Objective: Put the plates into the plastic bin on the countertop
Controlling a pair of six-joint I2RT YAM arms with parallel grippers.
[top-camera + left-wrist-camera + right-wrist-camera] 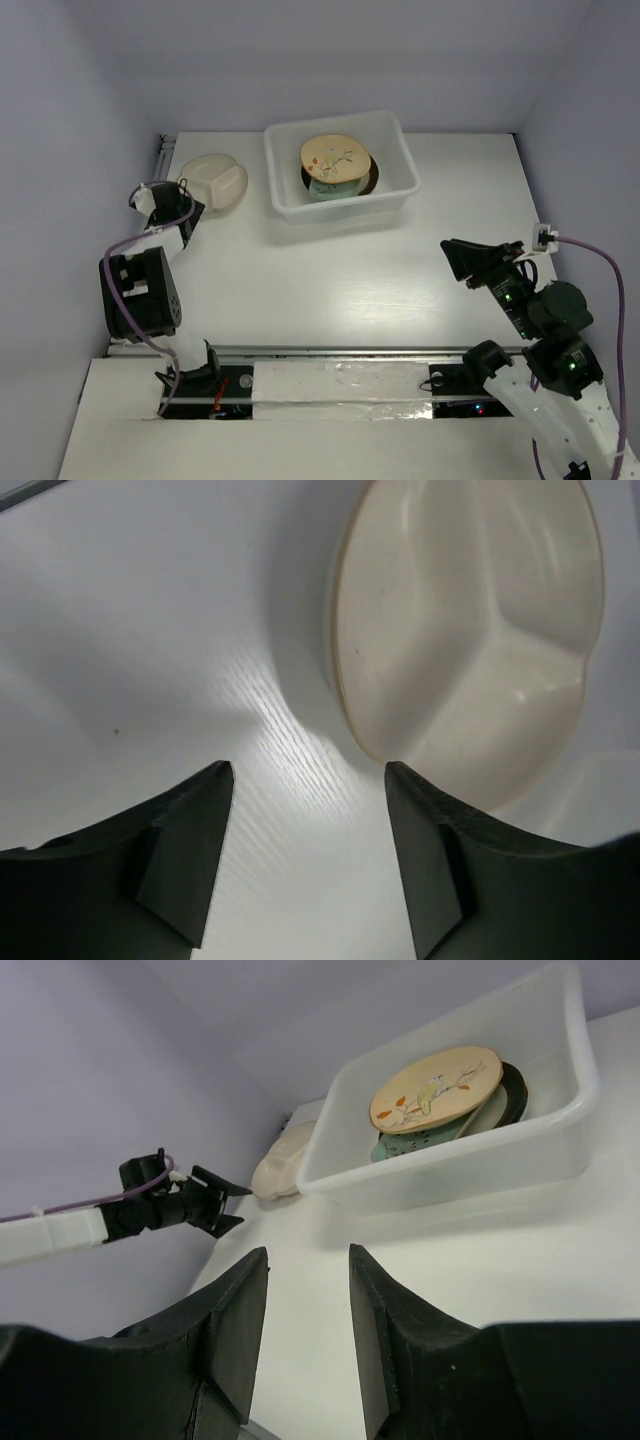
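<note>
The translucent white plastic bin (pixel 340 165) stands at the back middle of the white countertop (pixel 340 280). It holds a stack of plates: the cream floral plate (pixel 334 157) on top, a pale teal one (pixel 327 189) and a dark-rimmed one (pixel 372 175) under it. The stack also shows in the right wrist view (pixel 436 1090). The cream divided plate (pixel 213 180) lies left of the bin. My left gripper (pixel 183 199) is open just in front of that plate (pixel 470 630), its right finger (pixel 430 820) at the plate's near rim. My right gripper (pixel 458 262) is open and empty at the right.
A metal rail (pixel 340 352) runs along the near edge by the arm bases. Grey walls close in the back and both sides. The left arm's purple cable (pixel 130 300) loops over the table's left edge.
</note>
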